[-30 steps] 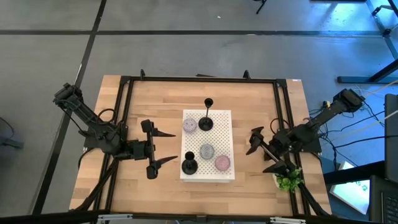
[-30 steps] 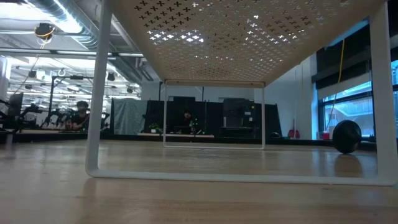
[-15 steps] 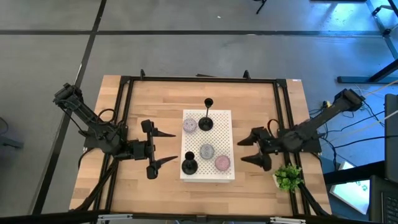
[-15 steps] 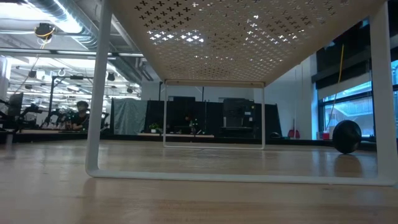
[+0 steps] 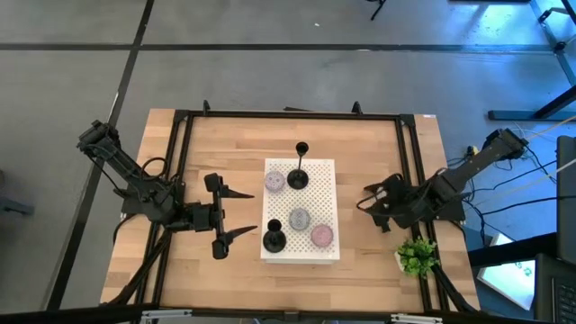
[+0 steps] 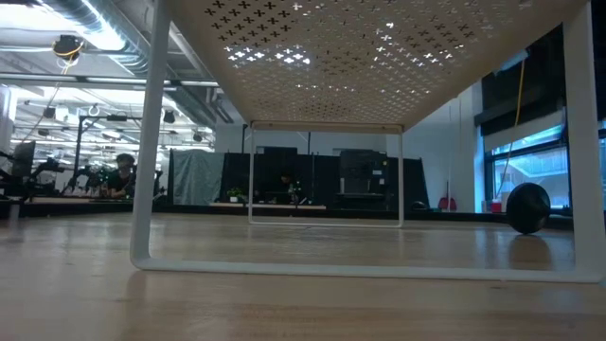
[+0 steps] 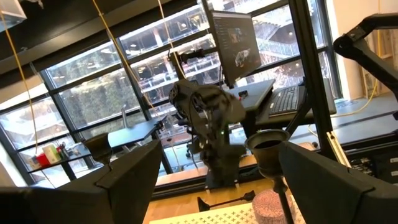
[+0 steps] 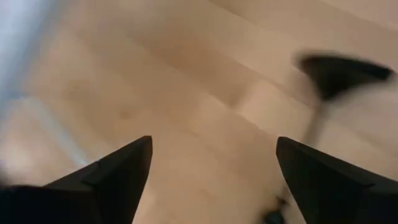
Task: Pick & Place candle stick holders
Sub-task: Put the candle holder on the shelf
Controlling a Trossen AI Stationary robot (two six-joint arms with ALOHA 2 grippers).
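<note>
We are seeing two candle stick holders in the high view. One candle stick holder [image 5: 298,177] is standing on the far part of the white perforated riser [image 5: 326,184] at the table's middle, its stem leaning toward the far edge in the picture. A second holder [image 5: 274,239] is standing at the riser's near left corner. In the right wrist view a third holder [image 8: 339,73] is showing blurred over bare wood.

On the riser we are also seeing three small round jars: a purple one [image 5: 274,182], a grey one [image 5: 300,219] and a pink one [image 5: 322,236].

The left gripper [image 5: 237,212] is hovering just left of the riser, its fingers spread wide and pointing right, with the near-left holder close to its near fingertip. The right gripper [image 5: 371,209] is hanging right of the riser, above the third holder lying on the table; its wrist view is showing both fingers [image 8: 118,171] held wide apart.

A small green plant [image 5: 416,257] is sitting at the table's near right edge.
</note>
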